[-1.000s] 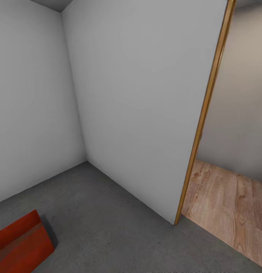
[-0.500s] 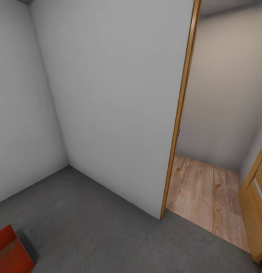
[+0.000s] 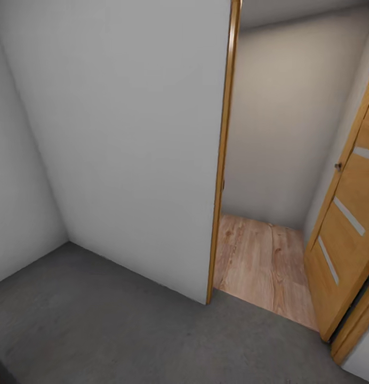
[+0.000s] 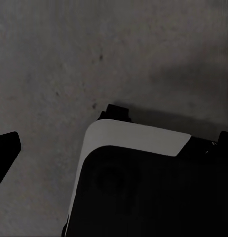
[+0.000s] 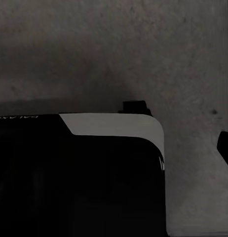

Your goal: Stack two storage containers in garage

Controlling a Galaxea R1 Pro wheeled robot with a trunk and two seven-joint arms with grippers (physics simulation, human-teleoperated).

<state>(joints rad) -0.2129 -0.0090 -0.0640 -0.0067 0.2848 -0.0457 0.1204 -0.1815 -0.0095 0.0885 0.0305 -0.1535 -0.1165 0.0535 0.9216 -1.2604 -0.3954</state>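
the left wrist view and the right wrist view are looking down past the robot's own dark body at the floor [image 3: 126,330] of the garage, both arms hanging low by the base — whether the fingers are released or clenched i cannot tell. no storage container is showing here. beyond, a wooden door frame [image 3: 222,160] is edging a doorway onto light plank flooring [image 3: 259,261], an open door [image 3: 350,224] standing at the right. driving through, the base is risking clipping that frame or door leaf.
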